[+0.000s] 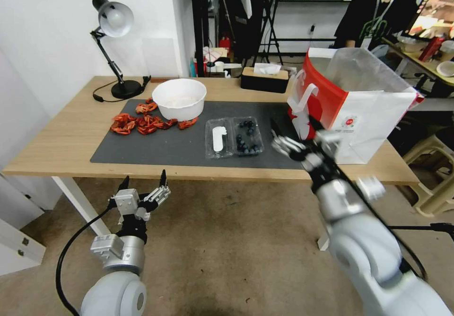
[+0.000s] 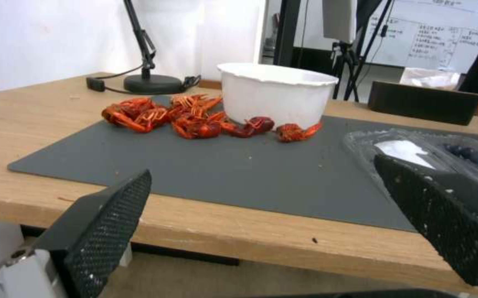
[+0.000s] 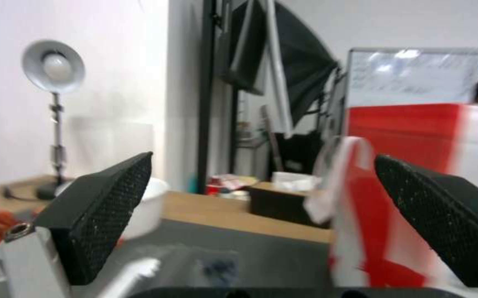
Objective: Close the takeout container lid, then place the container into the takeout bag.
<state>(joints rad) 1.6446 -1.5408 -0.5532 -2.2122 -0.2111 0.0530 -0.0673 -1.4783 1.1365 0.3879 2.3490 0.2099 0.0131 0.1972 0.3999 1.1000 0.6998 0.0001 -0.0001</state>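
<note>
Closest to the head camera, the left end effector (image 1: 144, 181) is held in front of the front edge of the bench (image 1: 56, 141), its fingers spread wide and holding nothing. Farther right, the right end effector (image 1: 279, 136) is raised over the bench's front right part, between the takeout container (image 1: 233, 137) and the takeout bag (image 1: 359, 103); its fingers are also spread and empty. That clear clamshell lies fully open and flat on the dark mat (image 1: 156, 143), with the lid (image 1: 218, 138), white label up, on the left half and the blueberries (image 1: 248, 136) in the right half. Standing upright at the bench's right end, the red-and-white bag has its mouth open. To the left of the container sit a white bowl (image 1: 179, 98) and red crayfish (image 1: 142, 121), with a desk lamp (image 1: 113, 46) at the back left.
</note>
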